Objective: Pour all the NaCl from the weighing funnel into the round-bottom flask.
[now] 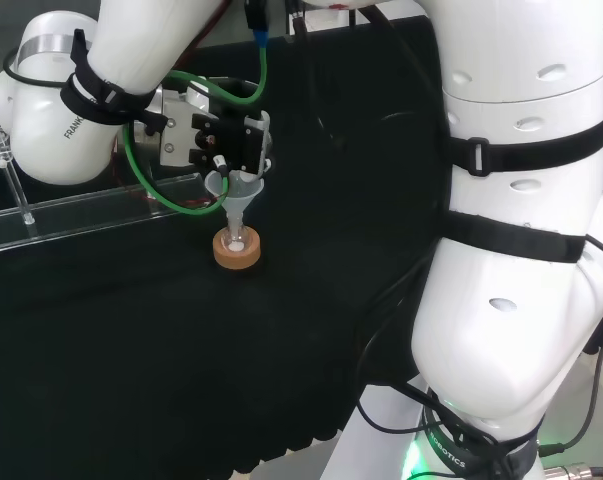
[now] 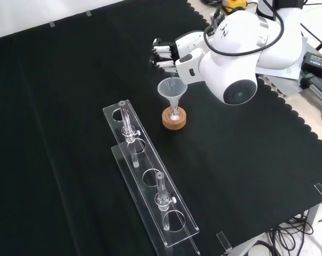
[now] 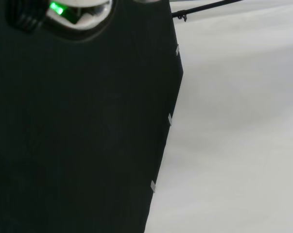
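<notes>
1. We see the black and white hand (image 2: 169,53) above the middle of the cloth; in the front view it reaches leftward from the white arm link with a round grey cap (image 2: 240,92).
2. Its fingers (image 1: 243,140) are curled downward over the cone, and in the head view something small and clear seems pinched at their tips; we cannot tell this for certain, nor identify the piece as the weighing funnel.
3. Just below the fingertips stands a clear conical glass funnel (image 2: 172,89), upright, mouth upward, its stem running down into the vessel beneath.
4. That vessel is a small clear round-bottom flask (image 1: 237,240), hard to make out, seated in a tan cork ring stand (image 2: 174,119) on the black cloth (image 2: 70,106). A little white material shows at the flask's bottom in the head view.
5. Nearer the camera in the front view lies a long clear plastic rack with round holes (image 2: 150,184), well apart from the cork ring; two clear glass pieces (image 2: 127,125) stand upright in it.
6. In the wrist view we see the cloth's edge (image 3: 166,121) against a pale floor.
</notes>
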